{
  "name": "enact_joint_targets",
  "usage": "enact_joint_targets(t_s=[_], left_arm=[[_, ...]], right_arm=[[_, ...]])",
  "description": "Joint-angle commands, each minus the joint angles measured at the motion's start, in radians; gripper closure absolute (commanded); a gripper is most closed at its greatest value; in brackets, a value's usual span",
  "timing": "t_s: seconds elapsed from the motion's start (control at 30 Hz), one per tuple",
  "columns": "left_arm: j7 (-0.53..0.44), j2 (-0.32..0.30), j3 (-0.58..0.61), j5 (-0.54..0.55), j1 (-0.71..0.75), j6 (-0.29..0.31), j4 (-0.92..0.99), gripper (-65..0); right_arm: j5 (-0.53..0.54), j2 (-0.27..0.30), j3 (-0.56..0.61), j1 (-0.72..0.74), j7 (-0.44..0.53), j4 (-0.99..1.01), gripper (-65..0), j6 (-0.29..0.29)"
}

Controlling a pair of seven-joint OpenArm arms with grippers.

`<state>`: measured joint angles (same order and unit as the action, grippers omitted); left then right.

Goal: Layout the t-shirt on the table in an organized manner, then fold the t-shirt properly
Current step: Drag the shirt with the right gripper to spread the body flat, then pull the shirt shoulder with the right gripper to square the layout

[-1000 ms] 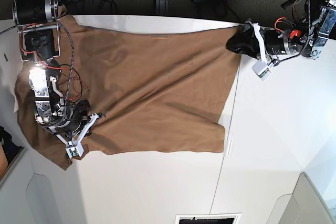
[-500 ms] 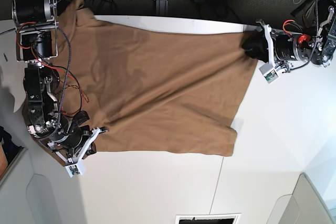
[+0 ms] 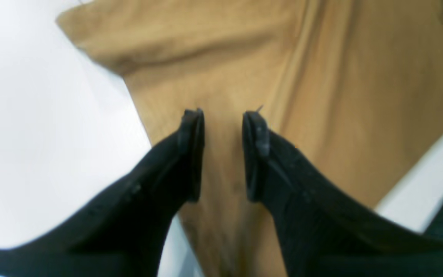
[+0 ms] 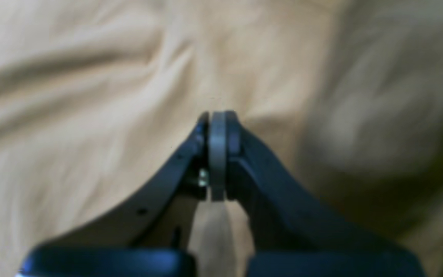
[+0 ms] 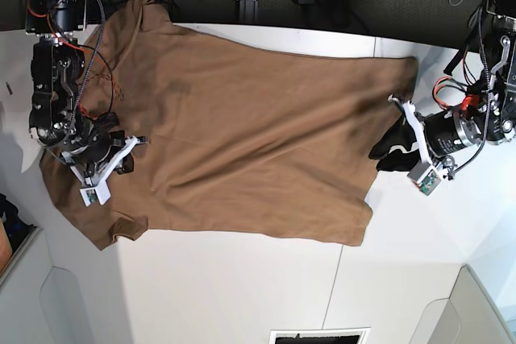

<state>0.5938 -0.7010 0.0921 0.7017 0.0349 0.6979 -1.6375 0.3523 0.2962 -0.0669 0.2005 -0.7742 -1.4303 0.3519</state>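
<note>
While the plain tan-brown cotton t-shirt [image 5: 242, 134] lay spread nearly flat across the wide white matte table [image 5: 242, 288], both arms had shifted from where they stood a second before. The left gripper [image 5: 385, 151], at the base view's right, had let go of the hem corner it was pinching at the far edge of the table; its black jaws now stood parted with bare cloth showing between them in the left wrist view, holding nothing, and it had risen and moved alongside the hem. The right gripper [image 5: 121, 155], at that view's left, had its jaws pressed together over the shoulder area; the right wrist view showed the pads [image 4: 217, 154] meeting with a pale strip between them, though I could not tell whether that strip was a pinch of fabric or only the pads themselves. It had climbed from the lower sleeve toward the middle of that side.

Over that second the shirt had been drawn out: the hem, bunched before, now ran straighter, and the body had fewer slanting creases. One sleeve [image 5: 105, 227] still curled at the near left corner and the other reached past the table's far edge. To my eye the laying-out was close to done, with the folding not yet begun
</note>
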Motion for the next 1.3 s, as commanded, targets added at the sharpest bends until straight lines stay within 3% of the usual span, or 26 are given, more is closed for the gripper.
enact_joint_targets(t_s=[0.0,0.23,0.4,0.57,0.73,0.87,1.03,1.27], left_arm=[[-0.021,-0.002,0.008,0.002,-0.029,0.0,0.019,-20.0],[-0.057,0.14,0.087,-0.132,-0.174,0.0,0.231,-20.0],[-0.089,0.185,0.094,-0.206,-0.268,0.0,0.389,-20.0],[-0.023,0.156,0.094,-0.186,-0.278,0.0,0.495,-20.0],[0.122,0.097,0.094,-0.024,-0.204,0.0,0.499,-20.0],[0.088,0.058,0.092,0.019,-0.176,0.0,0.499,-20.0],[0.05,0.056,0.092,0.01,-0.212,0.0,0.499,-20.0],[0.042,0.055,0.093,-0.104,-0.266,-0.017,0.5,-20.0]], right_arm=[[0.015,0.008,-0.012,0.002,0.014,-0.035,0.0,0.004],[0.048,0.0,-0.012,-0.105,0.014,-0.068,0.0,0.047],[-0.004,0.001,-0.013,-0.144,0.018,-0.065,0.0,0.045],[-0.031,0.02,-0.013,-0.145,0.023,-0.064,0.0,0.037],[-0.027,0.025,-0.013,-0.145,0.052,-0.064,0.0,0.037],[-0.027,0.025,-0.013,-0.143,0.06,-0.064,0.0,0.037],[-0.027,0.025,-0.014,-0.129,0.063,-0.066,0.0,0.036],[-0.026,0.025,-0.076,-0.125,0.038,-0.171,0.0,0.007]])
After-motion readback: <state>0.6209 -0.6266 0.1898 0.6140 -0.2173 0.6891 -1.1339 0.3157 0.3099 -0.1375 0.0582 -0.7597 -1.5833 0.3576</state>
